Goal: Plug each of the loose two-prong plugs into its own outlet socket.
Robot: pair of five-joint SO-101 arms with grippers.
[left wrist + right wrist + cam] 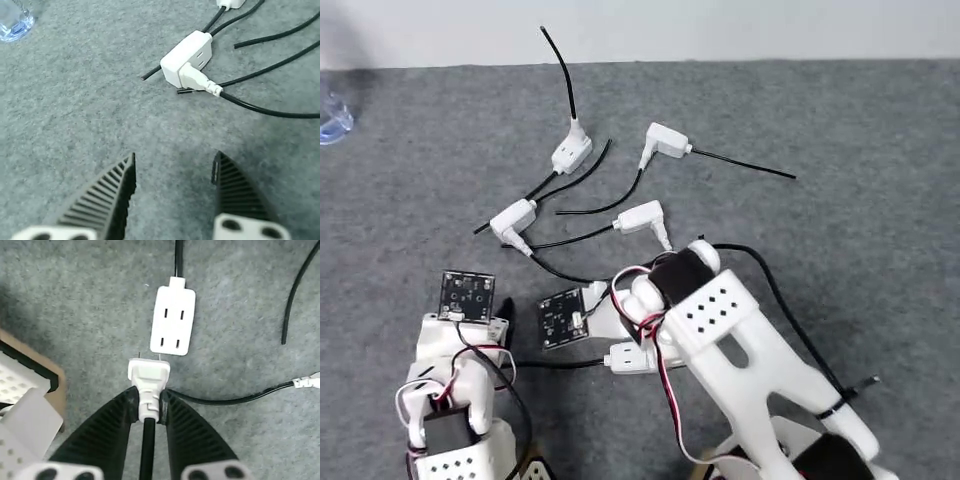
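My right gripper is shut on the cord end of a white two-prong plug. Its prongs point at a white outlet socket lying flat on the carpet and stand just short of the socket's near edge. The same socket lies beside the right arm in the high view. My left gripper is open over bare grey carpet with nothing between its fingers. Beyond it lies another white socket with a plug seated in it.
Three more white sockets with black cords lie spread across the middle of the carpet. A clear glass stands at the far left edge. The left arm sits at the near left.
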